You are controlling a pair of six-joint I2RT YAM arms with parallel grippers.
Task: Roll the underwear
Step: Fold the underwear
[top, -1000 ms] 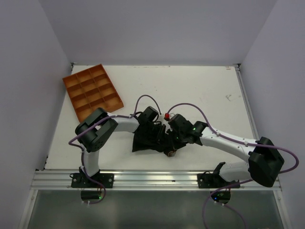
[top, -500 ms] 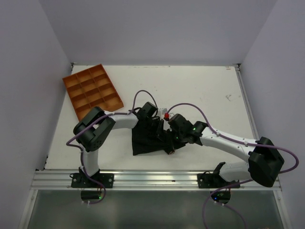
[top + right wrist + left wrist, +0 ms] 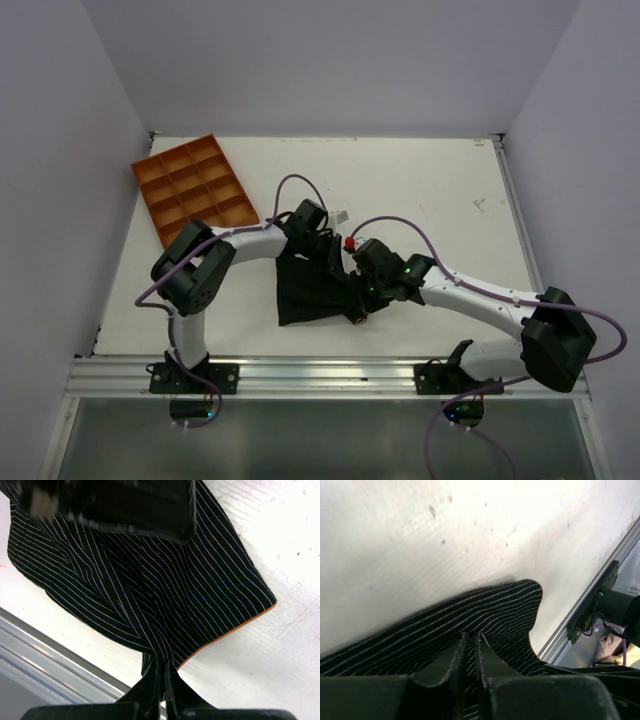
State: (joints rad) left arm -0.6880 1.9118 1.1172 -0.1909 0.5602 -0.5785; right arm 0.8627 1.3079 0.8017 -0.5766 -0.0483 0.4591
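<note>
- At the far left of the table [image 3: 430,190], an orange compartment tray [image 3: 195,190] lay well apart from the work, and nothing of the task was in it.
- Just right of it, the left gripper [image 3: 470,636] was at the far edge of the underwear [image 3: 312,290]. Its jaws stood a narrow slit apart over the striped cloth, and it could not be told whether a fold sat between them.
- In the middle of the table, near the front rail [image 3: 320,372], the underwear lay mostly spread as a flat black trapezoid with thin pale stripes. No roll showed yet.
- On the garment's right side, the right gripper [image 3: 162,672] was clamped on a bunched corner of the cloth beside the orange-brown hem [image 3: 225,634], with creases fanning out from the pinch.
- The step in hand looked like an early fold or the start of the roll, with most of the task ahead.
- The next move probably called for one gripper to pin the cloth flat while the other turned an edge over evenly.
- The two wrists were crowded close over the small garment, with their purple cables [image 3: 300,183] looping above, so collision or dragging the cloth looked the main risk.
- Farther right, the table showed only faint scuffs.
</note>
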